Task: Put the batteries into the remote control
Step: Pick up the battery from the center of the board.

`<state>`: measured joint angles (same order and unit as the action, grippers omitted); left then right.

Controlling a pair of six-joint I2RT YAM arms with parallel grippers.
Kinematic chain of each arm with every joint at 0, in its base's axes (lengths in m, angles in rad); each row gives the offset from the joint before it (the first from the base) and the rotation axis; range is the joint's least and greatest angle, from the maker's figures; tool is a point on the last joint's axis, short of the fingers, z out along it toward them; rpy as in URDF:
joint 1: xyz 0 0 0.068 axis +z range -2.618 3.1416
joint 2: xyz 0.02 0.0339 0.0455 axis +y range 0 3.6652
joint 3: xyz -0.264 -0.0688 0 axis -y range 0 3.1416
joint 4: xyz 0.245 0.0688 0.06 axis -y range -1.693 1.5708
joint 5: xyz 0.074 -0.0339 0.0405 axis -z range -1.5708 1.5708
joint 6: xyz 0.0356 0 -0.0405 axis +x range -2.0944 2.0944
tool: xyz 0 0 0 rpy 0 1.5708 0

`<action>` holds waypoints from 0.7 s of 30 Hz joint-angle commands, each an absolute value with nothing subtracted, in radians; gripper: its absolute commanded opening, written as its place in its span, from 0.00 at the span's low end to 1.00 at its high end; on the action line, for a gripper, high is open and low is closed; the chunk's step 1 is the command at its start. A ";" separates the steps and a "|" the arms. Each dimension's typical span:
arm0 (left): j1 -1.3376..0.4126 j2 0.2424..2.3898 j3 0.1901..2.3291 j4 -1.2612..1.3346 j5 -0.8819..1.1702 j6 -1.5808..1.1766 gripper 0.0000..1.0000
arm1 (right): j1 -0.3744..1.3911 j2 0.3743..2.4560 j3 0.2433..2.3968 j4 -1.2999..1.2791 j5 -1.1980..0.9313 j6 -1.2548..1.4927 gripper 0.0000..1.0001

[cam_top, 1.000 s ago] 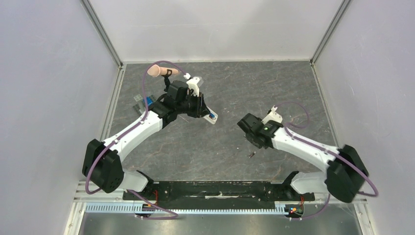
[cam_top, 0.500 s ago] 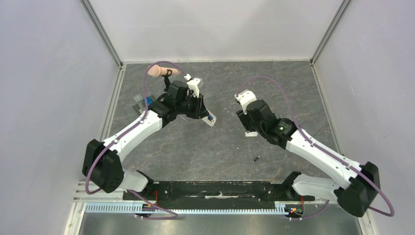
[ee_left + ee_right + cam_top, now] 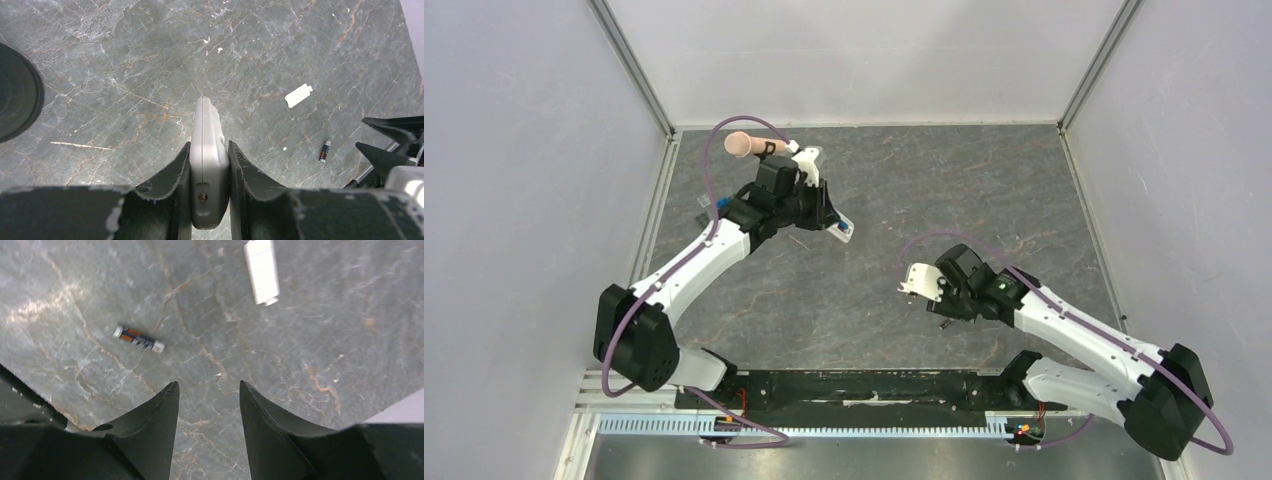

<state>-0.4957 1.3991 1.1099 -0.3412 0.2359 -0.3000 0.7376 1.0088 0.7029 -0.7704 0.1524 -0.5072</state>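
Dark battery (image 3: 138, 339), light and roll-prone, lies ahead-left of the parted right tool (image 3: 207, 390): grip mid-barrel. Left tool (image 3: 209, 167) clamps the remote (image 3: 208, 165).

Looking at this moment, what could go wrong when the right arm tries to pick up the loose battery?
1. The battery lies flat on the table, off to one side of the open right gripper; closing there would likely miss it or roll it away.
2. The small white cover lies loose nearby and might be knocked.
3. The left gripper pinches the remote control on its edges; pushing a battery in could make it slip.
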 commanded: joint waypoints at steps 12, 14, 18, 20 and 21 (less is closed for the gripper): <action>-0.468 1.454 1.177 -0.270 0.256 -0.319 0.02 | 0.738 1.129 0.632 -0.671 0.003 -0.680 0.50; -0.466 1.459 1.180 -0.271 0.258 -0.319 0.02 | 0.738 1.141 0.636 -0.678 -0.039 -0.693 0.50; -0.458 1.469 1.187 -0.268 0.261 -0.318 0.02 | 0.738 1.166 0.657 -0.728 -0.069 -0.704 0.50; -0.455 1.476 1.190 -0.265 0.264 -0.319 0.02 | 0.739 1.167 0.660 -0.746 -0.063 -0.708 0.51; -0.454 1.481 1.190 -0.264 0.266 -0.319 0.02 | 0.739 1.166 0.659 -0.746 -0.065 -0.711 0.51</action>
<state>-0.4652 1.4685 1.1408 -0.3252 0.2420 -0.3019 0.7376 1.1648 0.6167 -0.7200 -0.0299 -0.6750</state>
